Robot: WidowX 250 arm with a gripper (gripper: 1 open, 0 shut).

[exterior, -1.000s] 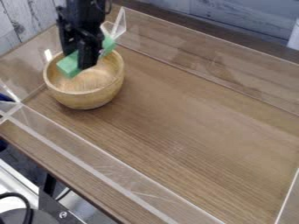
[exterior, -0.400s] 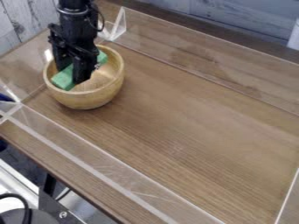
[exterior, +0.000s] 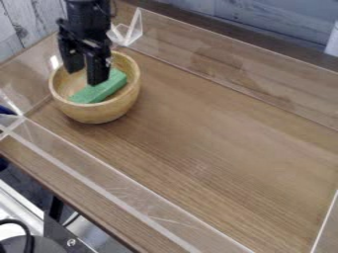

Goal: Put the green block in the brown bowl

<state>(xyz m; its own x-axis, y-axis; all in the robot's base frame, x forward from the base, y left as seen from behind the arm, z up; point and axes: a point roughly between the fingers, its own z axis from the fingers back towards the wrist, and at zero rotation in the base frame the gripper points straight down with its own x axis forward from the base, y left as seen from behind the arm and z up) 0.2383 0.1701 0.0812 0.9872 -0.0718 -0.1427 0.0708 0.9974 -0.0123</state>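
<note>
The black fingers (exterior: 82, 69) stand spread apart, holding nothing, pointing down into the brown bowl (exterior: 95, 106). Just beside them the green block (exterior: 106, 88) lies inside that bowl, released. The bowl sits on the wooden tabletop (exterior: 211, 138)

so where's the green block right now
In the camera view it's at upper left: the green block lies inside the brown bowl, just below the open gripper.
</note>
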